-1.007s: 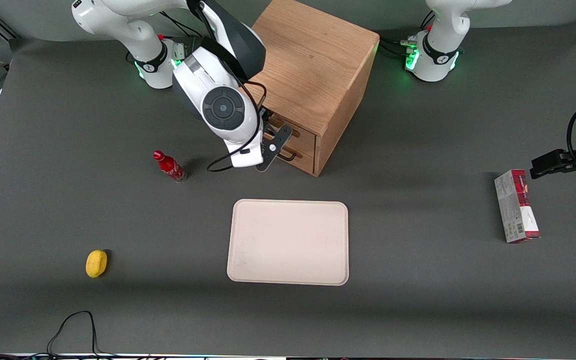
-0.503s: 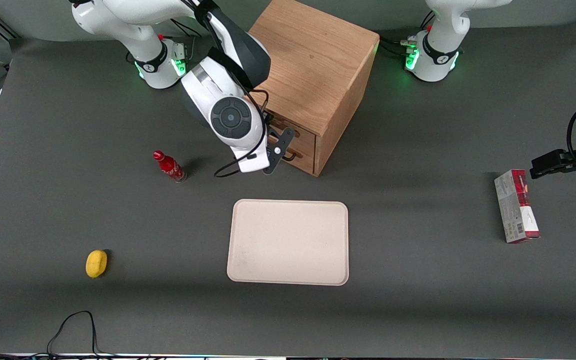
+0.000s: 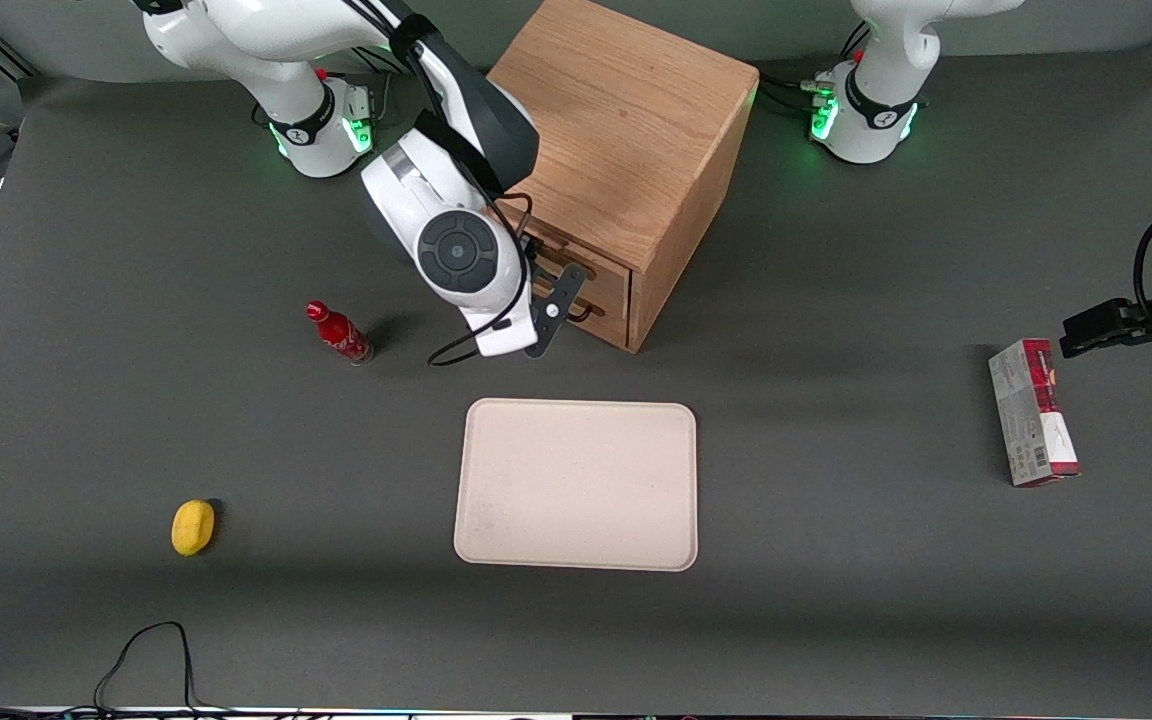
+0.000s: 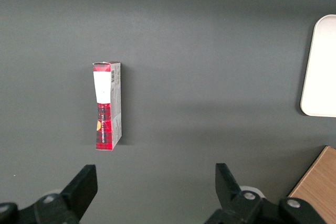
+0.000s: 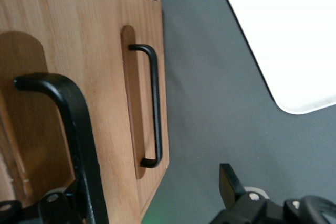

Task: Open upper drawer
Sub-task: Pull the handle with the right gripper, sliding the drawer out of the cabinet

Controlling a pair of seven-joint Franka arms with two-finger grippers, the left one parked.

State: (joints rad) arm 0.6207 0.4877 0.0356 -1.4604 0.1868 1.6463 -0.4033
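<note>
A boxy oak cabinet point(image 3: 616, 120) stands at the back of the table with its two drawer fronts facing the tray. The upper drawer point(image 3: 591, 262) looks shut, flush with the cabinet. My right gripper point(image 3: 558, 300) hovers close in front of the drawer fronts, open. In the right wrist view the upper drawer's black bar handle point(image 5: 79, 129) looms large, just inside one finger of the gripper point(image 5: 155, 182); the other finger point(image 5: 228, 182) stands well clear over the grey table. The lower drawer's handle point(image 5: 155, 103) runs alongside it, closer to the table.
A beige tray point(image 3: 576, 485) lies nearer the front camera than the cabinet. A red bottle point(image 3: 338, 333) stands beside the working arm. A yellow lump point(image 3: 193, 526) lies toward the working arm's end, a red-and-white box point(image 3: 1031, 410) toward the parked arm's end.
My wrist and gripper have come down a little in front of the drawers. The drawers have not moved.
</note>
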